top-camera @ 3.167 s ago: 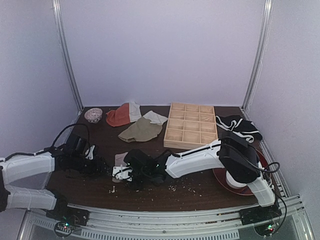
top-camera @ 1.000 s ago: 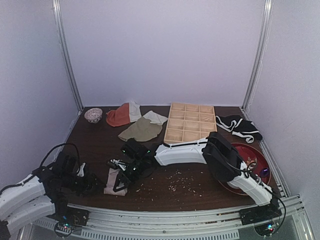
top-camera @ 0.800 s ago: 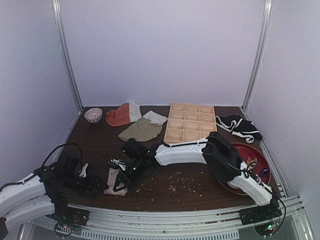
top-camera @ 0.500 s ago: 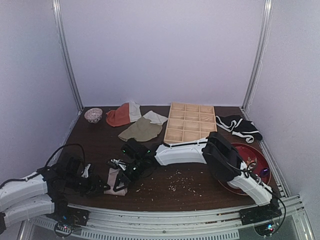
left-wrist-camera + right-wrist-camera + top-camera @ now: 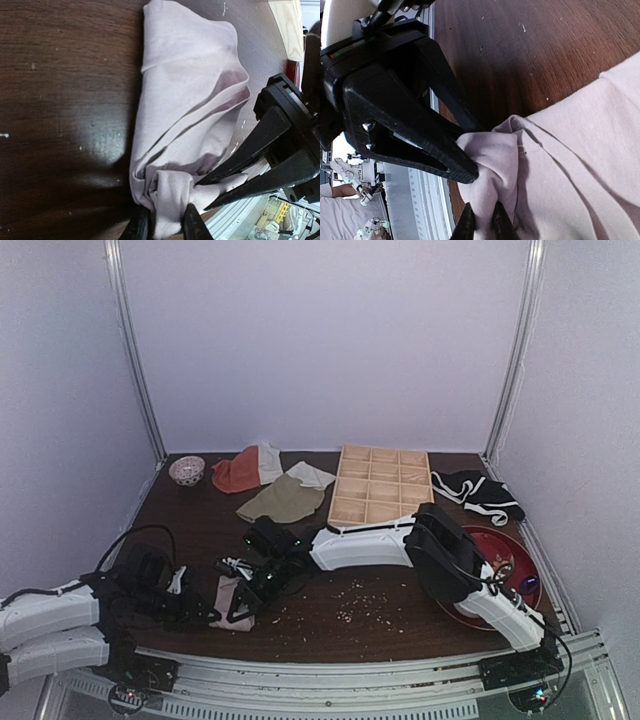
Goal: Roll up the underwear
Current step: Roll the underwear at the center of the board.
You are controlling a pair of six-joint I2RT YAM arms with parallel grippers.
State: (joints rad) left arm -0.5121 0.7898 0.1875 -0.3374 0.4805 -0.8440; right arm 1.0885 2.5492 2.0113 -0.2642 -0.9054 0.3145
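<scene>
The underwear point(image 5: 230, 596) lies as a partly bunched mauve-pink bundle near the table's front left. The left wrist view shows its folds point(image 5: 190, 100) spread over the dark wood. My left gripper point(image 5: 165, 221) has both fingers pressed on a bunched knot at the cloth's near end, shut on it. In the top view it point(image 5: 213, 614) sits just left of the bundle. My right gripper point(image 5: 484, 221) pinches a fold of the same end of the underwear point(image 5: 570, 165), close beside the left fingers point(image 5: 420, 135). From above, the right gripper point(image 5: 243, 602) reaches in from the right.
A wooden compartment tray point(image 5: 381, 490) stands at the back centre. An olive-green cloth point(image 5: 282, 502), an orange-red and white cloth point(image 5: 245, 470) and a small bowl point(image 5: 187, 470) lie at the back left. A black-and-white cloth point(image 5: 477, 492) and red plate point(image 5: 512, 562) lie right. Crumbs point(image 5: 355, 602) dot the front.
My left arm has slid right to the underwear and its jaws have closed on the near end. The right gripper has kept its pinch in place.
</scene>
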